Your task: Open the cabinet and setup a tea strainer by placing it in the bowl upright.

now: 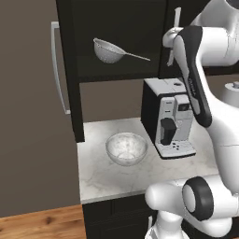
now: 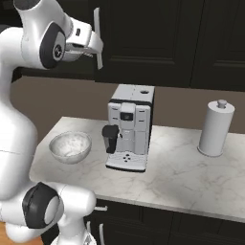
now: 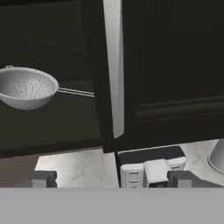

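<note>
I judge the cabinet (image 1: 116,37) closed; my gripper (image 3: 111,178) stands fully spread, empty. Next: grasp the handle to pull the door open.

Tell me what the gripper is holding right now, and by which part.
Nothing. The gripper is open and empty, near the black-brown cabinet's slim silver bar handle. The silver wire-mesh tea strainer sits untouched inside the closed cabinet.

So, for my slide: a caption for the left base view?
Tea strainer in the closed cabinet, glass bowl waiting below.
</note>
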### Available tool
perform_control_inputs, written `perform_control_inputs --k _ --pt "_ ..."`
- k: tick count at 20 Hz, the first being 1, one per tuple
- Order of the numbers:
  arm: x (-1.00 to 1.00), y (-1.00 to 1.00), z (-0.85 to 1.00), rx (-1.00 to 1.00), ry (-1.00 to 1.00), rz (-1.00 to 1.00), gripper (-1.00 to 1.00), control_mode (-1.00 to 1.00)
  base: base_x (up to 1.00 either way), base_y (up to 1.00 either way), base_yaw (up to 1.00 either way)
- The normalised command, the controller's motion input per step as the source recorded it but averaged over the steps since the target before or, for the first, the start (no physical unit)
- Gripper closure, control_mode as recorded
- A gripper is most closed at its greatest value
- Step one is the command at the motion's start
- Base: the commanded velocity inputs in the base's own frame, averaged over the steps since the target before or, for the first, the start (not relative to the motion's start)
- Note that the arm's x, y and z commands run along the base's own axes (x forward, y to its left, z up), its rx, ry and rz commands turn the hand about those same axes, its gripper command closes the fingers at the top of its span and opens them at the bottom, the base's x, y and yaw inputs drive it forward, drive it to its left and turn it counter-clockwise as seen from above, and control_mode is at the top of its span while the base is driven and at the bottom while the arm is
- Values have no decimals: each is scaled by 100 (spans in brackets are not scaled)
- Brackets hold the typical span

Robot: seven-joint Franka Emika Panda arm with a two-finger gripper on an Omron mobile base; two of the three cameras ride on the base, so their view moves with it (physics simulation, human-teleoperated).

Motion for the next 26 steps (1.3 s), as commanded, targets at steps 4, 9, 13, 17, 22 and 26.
perform_control_inputs --k 4,9,13,17,22,26 --pt "28 -10 -3 2 -25 0 -100 -100 0 0 0" --pt "20 -11 -9 -2 -28 0 -100 -100 0 0 0" --pt "32 -4 -8 0 -5 0 -100 -100 0 0 0" --pt "41 0 0 0 11 0 -100 -100 0 0 0" --pt "36 -1 0 0 15 0 -100 -100 0 0 0" --pt "32 -5 0 0 10 0 -100 -100 0 0 0"
